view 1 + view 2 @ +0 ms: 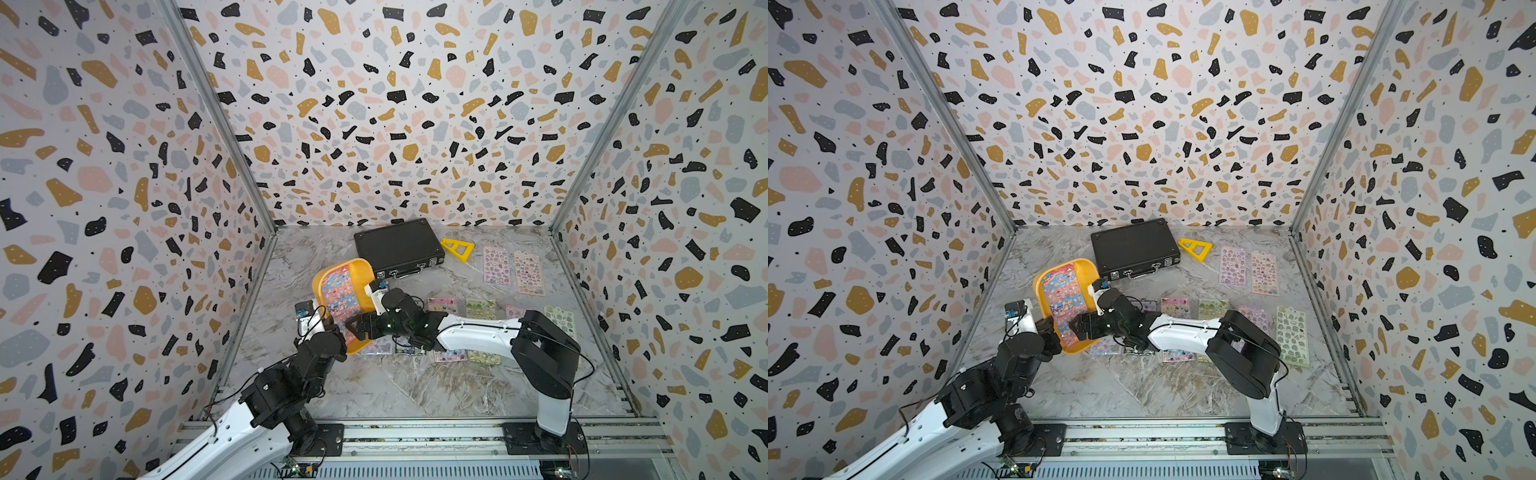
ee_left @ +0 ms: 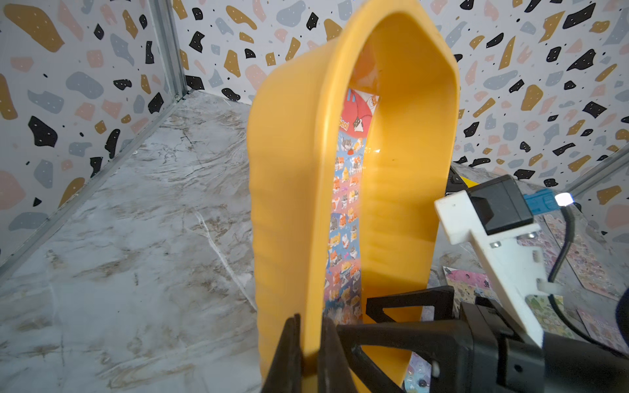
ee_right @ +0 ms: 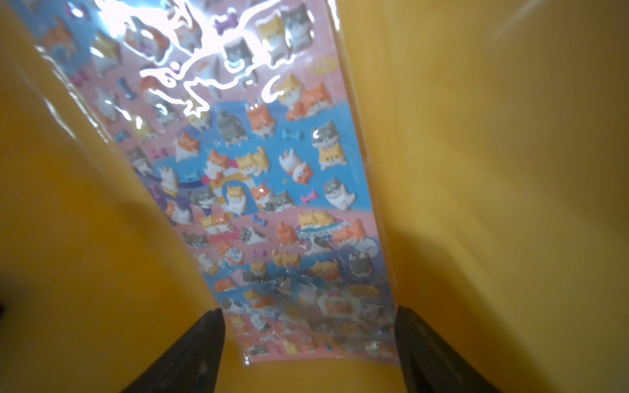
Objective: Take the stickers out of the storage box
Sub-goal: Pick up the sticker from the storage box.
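The yellow-orange storage box (image 1: 353, 266) (image 1: 1084, 266) stands tilted up on one long side at the left of the table. My left gripper (image 2: 310, 323) is shut on its near rim (image 2: 289, 204). One blue, pink and red sheet of puppy stickers (image 1: 338, 297) (image 2: 345, 211) leans against the box floor. My right gripper (image 3: 309, 316) reaches into the box, open, its fingers standing either side of the lower end of the sheet (image 3: 272, 204) without touching it. Several other sticker sheets (image 1: 496, 266) (image 1: 1291, 332) lie flat on the table to the right.
A black briefcase (image 1: 399, 247) lies shut behind the box, with a yellow triangle ruler (image 1: 457, 249) beside it. Some loose sheets (image 1: 481, 309) lie partly under my right arm. Patterned walls close in the table on three sides.
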Controlling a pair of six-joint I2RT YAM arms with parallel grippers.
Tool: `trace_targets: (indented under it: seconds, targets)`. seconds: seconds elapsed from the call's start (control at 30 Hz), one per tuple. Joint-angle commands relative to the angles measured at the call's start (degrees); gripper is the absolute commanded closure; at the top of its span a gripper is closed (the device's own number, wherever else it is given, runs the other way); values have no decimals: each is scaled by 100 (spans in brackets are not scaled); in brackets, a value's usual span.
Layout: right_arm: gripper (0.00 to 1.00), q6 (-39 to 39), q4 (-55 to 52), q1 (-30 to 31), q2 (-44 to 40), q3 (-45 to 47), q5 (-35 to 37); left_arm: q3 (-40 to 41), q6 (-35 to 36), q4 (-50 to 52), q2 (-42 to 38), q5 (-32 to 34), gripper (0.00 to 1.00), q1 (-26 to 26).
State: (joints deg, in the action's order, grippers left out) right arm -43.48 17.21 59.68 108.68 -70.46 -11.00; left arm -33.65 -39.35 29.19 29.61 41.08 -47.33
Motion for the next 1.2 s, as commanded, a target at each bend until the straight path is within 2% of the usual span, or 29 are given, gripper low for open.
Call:
trace_targets:
  seconds: [0.0,0.13,0.23,0.3,0.5,0.73,0.93,1.17]
  targets:
    - [17,-53,477,-235,43,160,-551,-291,15,-564,-231,-342,100,-70]
    - [22,-129,829,-271,30,220,-1210,-317,9,-521,-247,-317,100,-66]
    - [26,-163,900,-277,-28,290,-1438,-335,-15,-462,-241,-267,100,-73]
    - [27,-34,649,-270,-156,354,-1143,-335,-26,-459,-252,-269,100,-69]
    - [28,676,-399,-52,-730,420,551,-274,-100,-357,-184,-72,100,-66]
    - [28,1091,-889,504,-1007,313,1752,-364,-439,21,172,405,100,-70]
    - [28,1130,-1538,714,-977,40,2836,-240,-579,-54,168,470,100,-66]
    - [25,1127,-1830,775,-621,-401,2963,-226,-630,-81,187,340,100,-73]
